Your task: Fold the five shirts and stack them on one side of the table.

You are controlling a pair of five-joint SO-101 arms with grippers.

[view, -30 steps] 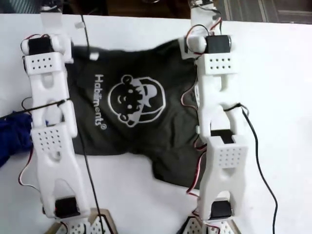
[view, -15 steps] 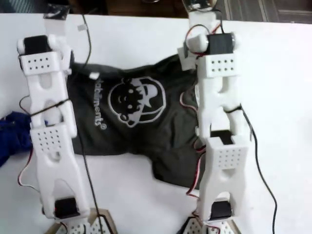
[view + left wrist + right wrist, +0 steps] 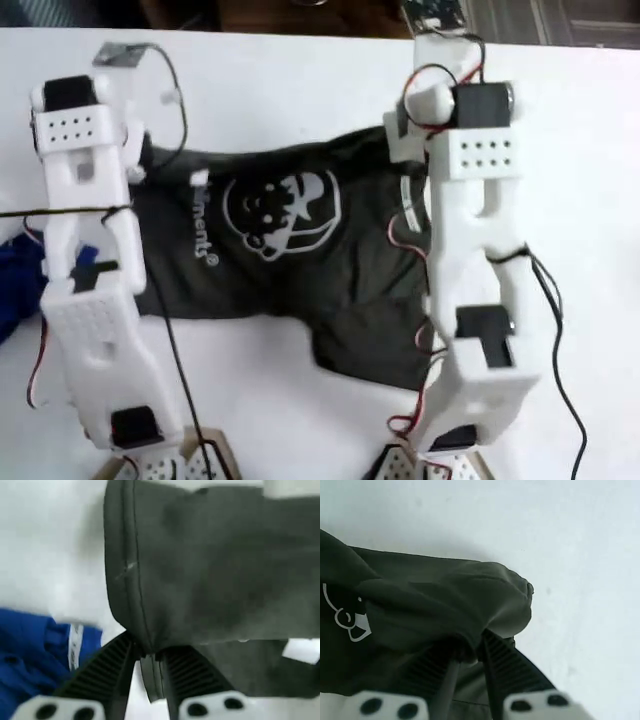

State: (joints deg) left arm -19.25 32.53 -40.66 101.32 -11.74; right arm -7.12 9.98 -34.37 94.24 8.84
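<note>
A dark grey shirt (image 3: 300, 260) with a white cartoon print lies spread between the two white arms in the high view. My left gripper (image 3: 146, 652) is shut on a folded hem of the dark grey shirt (image 3: 210, 570) at its far left corner. My right gripper (image 3: 470, 655) is shut on a bunched edge of the dark grey shirt (image 3: 445, 605) at its far right corner. A blue shirt (image 3: 18, 280) lies crumpled at the table's left edge, and the blue shirt (image 3: 30, 650) sits beside the left gripper's fingers.
White table (image 3: 590, 180) stretches bare to the right of the right arm and along the far edge. Loose cables (image 3: 175, 90) run over the left arm and across the shirt. The arm bases (image 3: 300, 460) stand at the near edge.
Both arms have drawn back toward the near edge, dragging the shirt's far edge with them. The right arm has swung to the right. The print has not shifted.
</note>
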